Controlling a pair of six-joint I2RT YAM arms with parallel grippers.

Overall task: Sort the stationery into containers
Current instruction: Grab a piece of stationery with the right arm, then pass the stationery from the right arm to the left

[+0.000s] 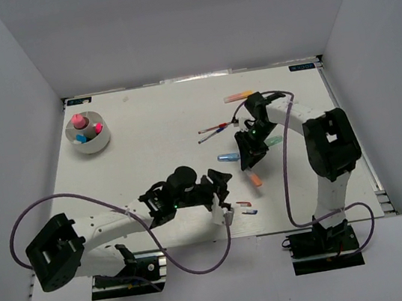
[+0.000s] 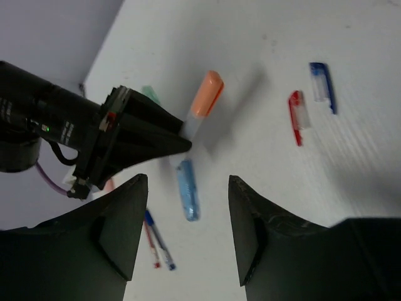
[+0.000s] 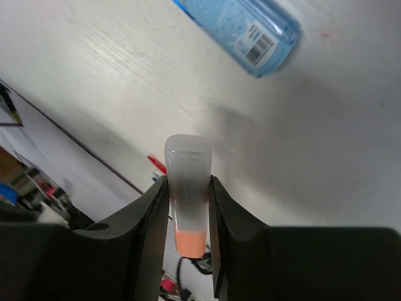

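Over at the far-left corner of the bench point(image 1: 152, 127) sits the white bowl point(image 1: 99, 145), with a few pieces already in it. Around the middle of the near edge, the left pincer point(image 2: 188, 178) hangs wide with nothing in it. Right of that, the right pincer point(image 3: 188, 182) is clamped narrow on the orange marker point(image 3: 188, 163) near its clear end. Its long axis runs roughly far-to-near, and the blue marker point(image 3: 241, 28) is just beside it. The bowl's well off to its far left and the left arm looks nearer, so I'd guess a long carry or a handoff.
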